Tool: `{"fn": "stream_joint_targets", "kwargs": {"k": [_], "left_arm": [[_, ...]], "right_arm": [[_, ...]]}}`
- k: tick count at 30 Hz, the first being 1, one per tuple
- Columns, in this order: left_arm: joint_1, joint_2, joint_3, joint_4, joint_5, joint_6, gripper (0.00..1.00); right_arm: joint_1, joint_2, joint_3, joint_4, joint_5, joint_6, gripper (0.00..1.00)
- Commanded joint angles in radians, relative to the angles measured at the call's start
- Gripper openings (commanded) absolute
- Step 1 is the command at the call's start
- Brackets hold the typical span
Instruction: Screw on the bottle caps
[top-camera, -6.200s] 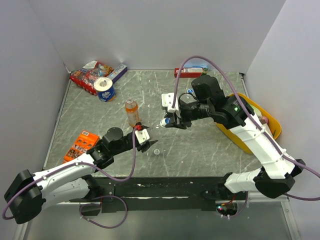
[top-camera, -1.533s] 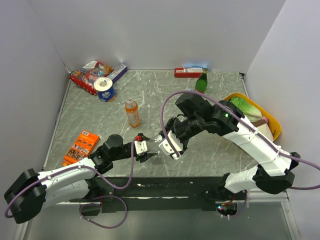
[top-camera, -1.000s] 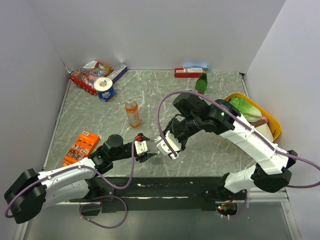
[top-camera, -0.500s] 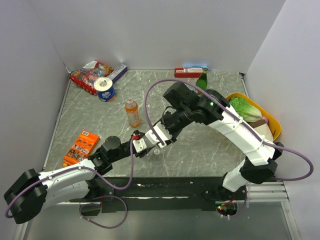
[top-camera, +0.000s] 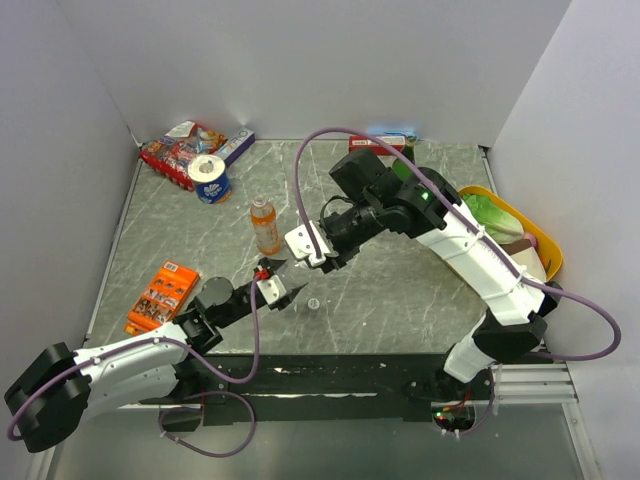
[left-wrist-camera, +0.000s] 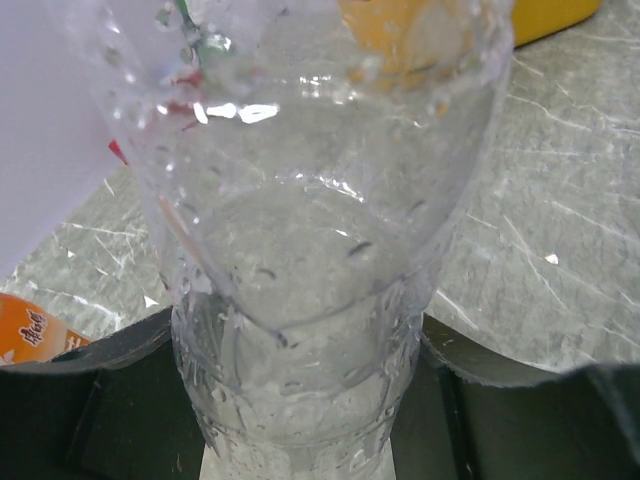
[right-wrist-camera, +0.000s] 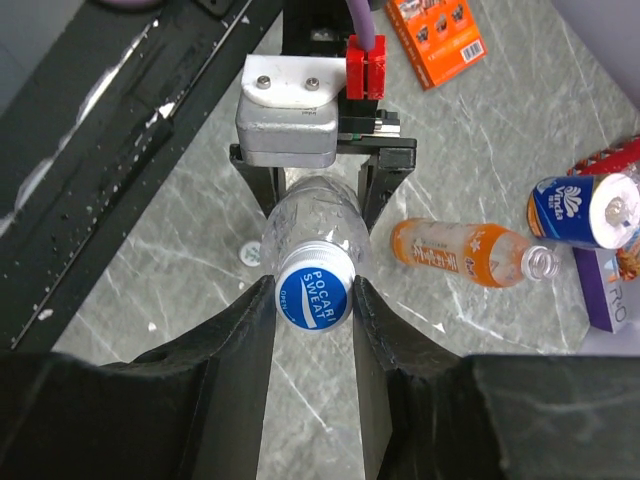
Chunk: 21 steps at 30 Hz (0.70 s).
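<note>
The right gripper (right-wrist-camera: 312, 292) is clamped on the blue cap (right-wrist-camera: 313, 299), which sits atop the clear bottle (right-wrist-camera: 318, 225). The bottle's lower end is gripped by the left gripper (right-wrist-camera: 322, 195). Since half a second ago, the right gripper has been shifted higher in the top view, away from the white cap (top-camera: 313, 302) at lower centre. Two caps are counted. Three bottles are counted, the second being the uncapped orange bottle (top-camera: 264, 224), left of centre.
</note>
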Motion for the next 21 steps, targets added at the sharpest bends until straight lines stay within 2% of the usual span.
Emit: {"fn": "stream_joint_targets", "kwargs": {"k": [1, 5, 10, 16, 21], "left_arm": [[-0.003, -0.001, 0.004, 0.116, -0.005, -0.007, 0.01], [-0.003, 0.005, 0.006, 0.122, -0.022, -0.005, 0.01], [-0.003, 0.027, 0.021, 0.145, -0.130, 0.001, 0.01], [-0.004, 0.050, 0.058, 0.161, -0.218, -0.034, 0.01], [-0.003, 0.062, 0.082, 0.151, -0.282, -0.091, 0.01]], "right_arm": [[-0.012, -0.001, 0.038, -0.148, -0.043, 0.052, 0.27], [-0.012, 0.001, 0.038, -0.152, -0.061, 0.050, 0.27], [-0.014, 0.027, 0.047, -0.155, -0.049, 0.107, 0.27], [-0.018, 0.005, -0.045, 0.038, 0.041, 0.352, 0.26], [-0.020, 0.045, 0.017, 0.114, 0.096, 0.599, 0.24]]}}
